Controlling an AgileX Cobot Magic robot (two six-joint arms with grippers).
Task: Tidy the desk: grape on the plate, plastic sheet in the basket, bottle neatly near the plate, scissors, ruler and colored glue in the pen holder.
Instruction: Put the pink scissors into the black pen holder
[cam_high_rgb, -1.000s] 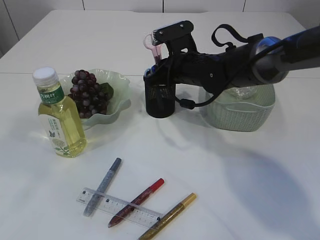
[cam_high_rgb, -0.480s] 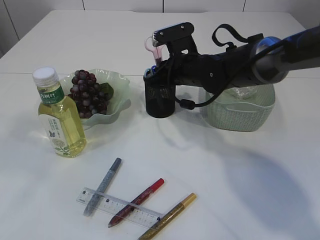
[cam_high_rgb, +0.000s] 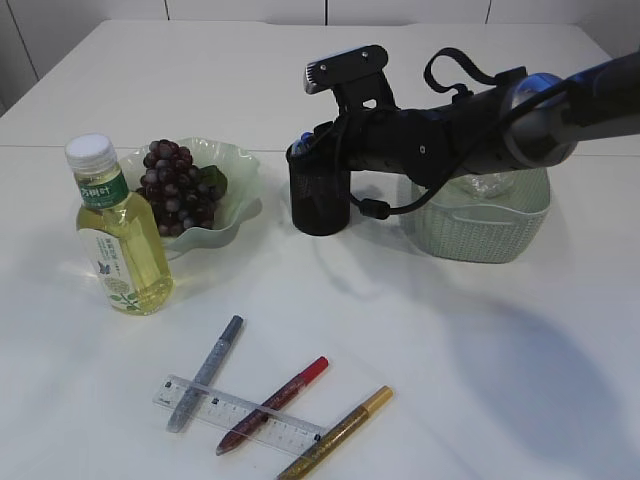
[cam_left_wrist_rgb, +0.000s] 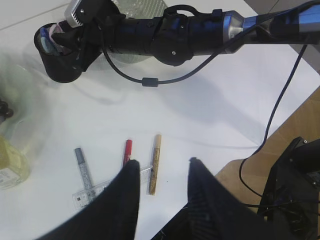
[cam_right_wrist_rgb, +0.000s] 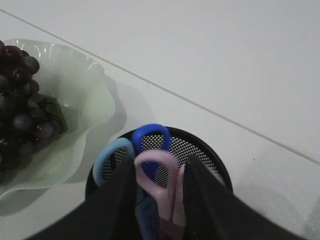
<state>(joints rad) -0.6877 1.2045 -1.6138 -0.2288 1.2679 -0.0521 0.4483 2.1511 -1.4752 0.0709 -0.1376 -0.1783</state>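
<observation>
The right gripper (cam_right_wrist_rgb: 159, 200) sits directly over the black mesh pen holder (cam_high_rgb: 319, 198), its fingers (cam_right_wrist_rgb: 116, 205) standing part-way apart on either side of the pink scissors (cam_right_wrist_rgb: 159, 177); whether the pads touch the handle cannot be told. Two further scissor handles, blue (cam_right_wrist_rgb: 151, 137) and light blue (cam_right_wrist_rgb: 111, 156), stand in the same holder. The left gripper (cam_left_wrist_rgb: 161, 170) hangs high above the table (cam_high_rgb: 480, 380), jaws moderately apart and holding nothing. The grapes (cam_high_rgb: 178, 186) lie on the pale green plate (cam_high_rgb: 240, 170), just left of the pen holder. The bottle (cam_high_rgb: 118, 235) stands upright beside the plate, at its front left. The green basket (cam_high_rgb: 480, 225) stands right of the pen holder, partly behind the right arm. At the table's front edge the clear ruler (cam_high_rgb: 238, 414) lies over the silver glue pen and the red glue pen, its right end at the gold glue pen (cam_high_rgb: 338, 432).
</observation>
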